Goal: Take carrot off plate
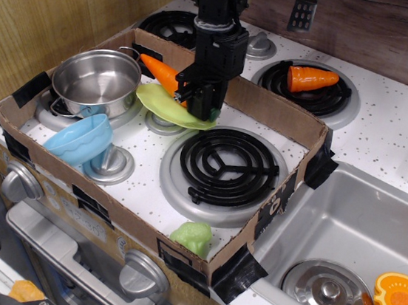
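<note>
The long orange carrot is tilted, its pointed tip up and to the left, its thick end hidden between the fingers of my gripper. The gripper is shut on that end. The carrot is right at the lime-green plate; I cannot tell whether it still touches it. The plate lies on a small burner inside the cardboard box, tipped up slightly at its left edge. The green stem cap is partly hidden behind the gripper.
A steel pot stands left of the plate and a light blue bowl in front of it. A large black burner is to the right. A stubby orange carrot piece lies on the back burner. The cardboard wall rings the area.
</note>
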Robot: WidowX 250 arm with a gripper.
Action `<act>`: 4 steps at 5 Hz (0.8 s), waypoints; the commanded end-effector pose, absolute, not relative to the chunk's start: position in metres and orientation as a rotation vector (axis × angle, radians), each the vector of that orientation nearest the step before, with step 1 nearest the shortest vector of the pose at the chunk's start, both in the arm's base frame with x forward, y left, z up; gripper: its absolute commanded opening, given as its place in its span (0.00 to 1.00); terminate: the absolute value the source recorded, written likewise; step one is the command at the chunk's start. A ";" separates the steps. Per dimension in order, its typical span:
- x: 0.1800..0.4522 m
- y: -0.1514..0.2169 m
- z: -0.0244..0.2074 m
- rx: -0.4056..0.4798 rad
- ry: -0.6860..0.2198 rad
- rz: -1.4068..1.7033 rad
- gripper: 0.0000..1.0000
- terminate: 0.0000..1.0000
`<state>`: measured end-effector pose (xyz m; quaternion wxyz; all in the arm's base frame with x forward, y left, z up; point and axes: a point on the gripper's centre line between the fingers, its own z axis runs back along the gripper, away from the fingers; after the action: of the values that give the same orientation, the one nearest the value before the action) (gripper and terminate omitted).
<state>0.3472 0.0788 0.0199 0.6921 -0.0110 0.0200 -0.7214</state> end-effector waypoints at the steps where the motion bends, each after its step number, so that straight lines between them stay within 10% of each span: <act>1: 0.332 0.065 0.085 0.327 -0.018 -1.641 0.00 0.00; 2: 0.319 0.051 0.100 0.436 -0.046 -1.638 0.00 0.00; 4: 0.309 0.032 0.100 0.354 -0.095 -1.518 0.00 0.00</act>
<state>0.3131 0.0329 0.0874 0.7183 0.1406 -0.0256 -0.6809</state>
